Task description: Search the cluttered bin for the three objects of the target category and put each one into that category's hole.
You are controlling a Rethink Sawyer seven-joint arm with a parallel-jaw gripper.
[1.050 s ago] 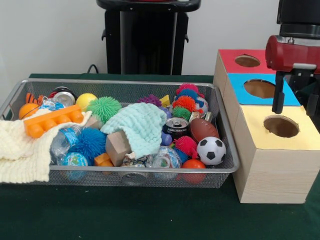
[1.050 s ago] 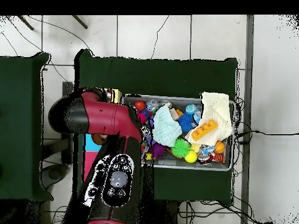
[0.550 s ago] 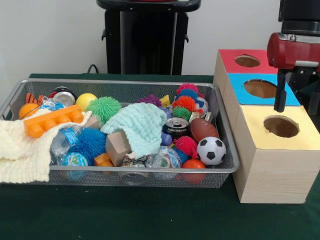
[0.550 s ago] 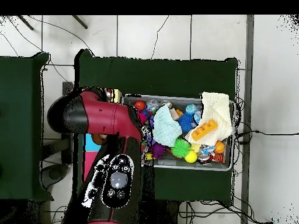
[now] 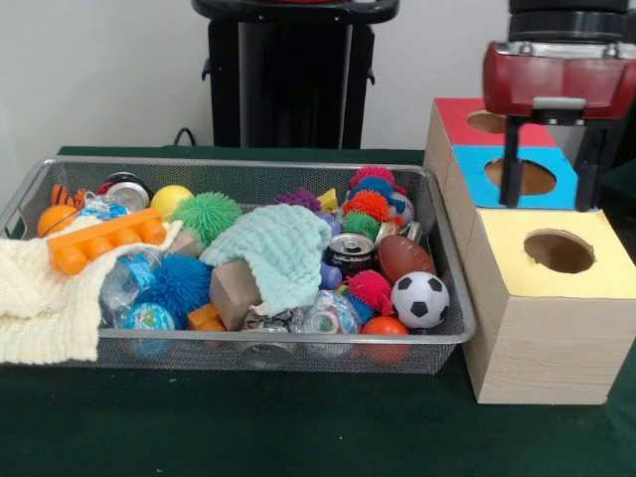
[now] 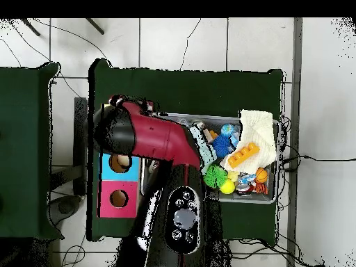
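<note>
the gripper (image 5: 549,184) hangs over the yellow section of the wooden box (image 5: 537,328), at the right of the front view. its two dark fingers (image 5: 511,164) stand apart and point down, with nothing between them, so it is open and empty. one finger is in front of the hole of the blue section, the other is in front of the right edge of it. the red section (image 5: 477,121) lies farther away and the yellow section (image 5: 556,253) is nearest, with its round hole uncovered.

the wire bin (image 5: 238,350) stands just left of the box on the green table (image 5: 248,427). inside it, at the right end, there are a soccer ball (image 5: 419,299), a brown football (image 5: 402,256), a soda can (image 5: 350,252) and several spiky balls in pink, red and blue (image 5: 370,206). a mint cloth (image 5: 283,248) lies in the middle, partly over a wooden block (image 5: 234,293). left of it there are a green spiky ball (image 5: 206,214), a yellow ball (image 5: 171,200), a blue spiky ball (image 5: 181,283), an orange toy brick (image 5: 104,239) and a cream cloth (image 5: 40,298) that hangs over the left rim.

in the overhead view the red arm (image 6: 149,139) covers the left part of the bin.
</note>
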